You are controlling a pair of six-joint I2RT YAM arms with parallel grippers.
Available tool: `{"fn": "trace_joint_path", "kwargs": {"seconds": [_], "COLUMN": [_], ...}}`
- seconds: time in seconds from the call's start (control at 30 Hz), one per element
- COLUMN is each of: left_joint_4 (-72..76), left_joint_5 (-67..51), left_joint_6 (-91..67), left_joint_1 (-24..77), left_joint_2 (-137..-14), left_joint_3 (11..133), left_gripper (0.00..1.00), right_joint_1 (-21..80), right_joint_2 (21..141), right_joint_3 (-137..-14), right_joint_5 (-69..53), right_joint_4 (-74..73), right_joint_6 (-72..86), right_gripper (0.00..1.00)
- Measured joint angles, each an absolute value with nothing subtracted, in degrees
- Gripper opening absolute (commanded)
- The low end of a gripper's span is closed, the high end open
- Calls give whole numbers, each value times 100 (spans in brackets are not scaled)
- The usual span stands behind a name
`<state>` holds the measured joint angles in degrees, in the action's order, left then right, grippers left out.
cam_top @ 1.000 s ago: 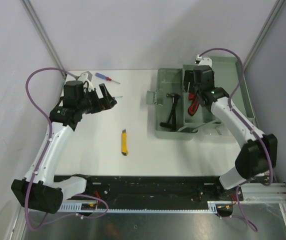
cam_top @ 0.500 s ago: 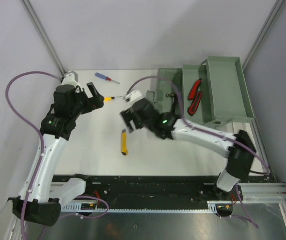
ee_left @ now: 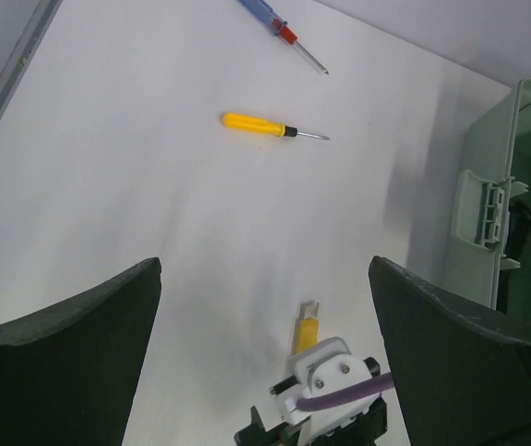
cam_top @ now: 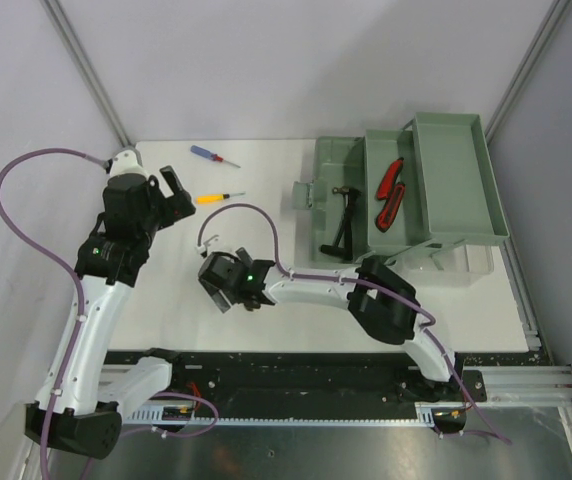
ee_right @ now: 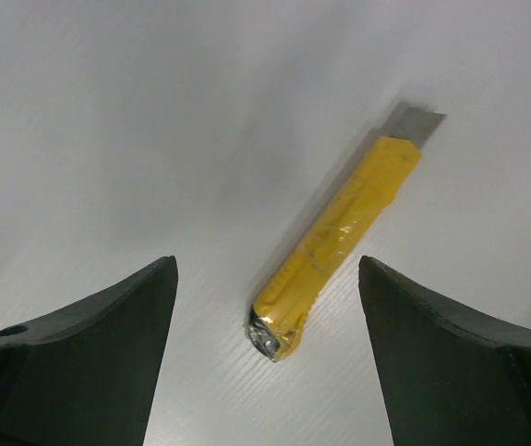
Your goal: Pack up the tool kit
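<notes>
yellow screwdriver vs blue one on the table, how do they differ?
Handle: the yellow screwdriver is yellow with a black collar; the blue screwdriver has a red collar. Pose: yellow lies nearly level in the top view, blue slants. Place: blue lies farther back. Both lie loose on the table, tips toward the toolbox.

White table (cam_top: 276,185), plain pale grey walls (cam_top: 296,60), slanted aluminium posts (cam_top: 84,68), even light

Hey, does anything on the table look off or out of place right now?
The yellow knife, lying on the table below the open right pincer, has its blade tip sticking out rather than retracted. The yellow screwdriver and blue screwdriver lie loose, apart from the toolbox.
</notes>
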<state>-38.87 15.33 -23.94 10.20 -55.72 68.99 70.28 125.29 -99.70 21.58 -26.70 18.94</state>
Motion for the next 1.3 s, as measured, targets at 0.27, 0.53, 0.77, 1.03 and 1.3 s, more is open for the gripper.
{"fn": "trace_joint_path", "kwargs": {"seconds": [0.27, 0.53, 0.77, 1.03, 1.3], "left_joint_4": [-3918, -3916, -3918, -3916, -3916], "left_joint_5": [1544, 1507, 1476, 1400, 1236], "left_joint_6": [-2394, -2394, -2392, -2390, -2357], "left_joint_1": [1020, 1020, 1020, 1020, 1020], "left_joint_2": [-5572, -5625, -5669, -5688, -5699], "left_joint_3": [6899, 6899, 6897, 6897, 6897], "left_gripper": [98, 99, 99, 99, 99], "right_joint_1": [6799, 6530, 6506, 6475, 6390], "right_joint_2": [12532, 12481, 12464, 12381, 11740], "right_joint_3": [-9850, -9312, -9271, -9198, -9070], "right_joint_5": [2112, 1664, 1605, 1601, 1612], "right_joint_4": [-2801, -2624, -2578, -2620, -2853], "right_joint_6": [2340, 2630, 2646, 2574, 2237], "right_gripper": [69, 48, 22, 8, 8]}}
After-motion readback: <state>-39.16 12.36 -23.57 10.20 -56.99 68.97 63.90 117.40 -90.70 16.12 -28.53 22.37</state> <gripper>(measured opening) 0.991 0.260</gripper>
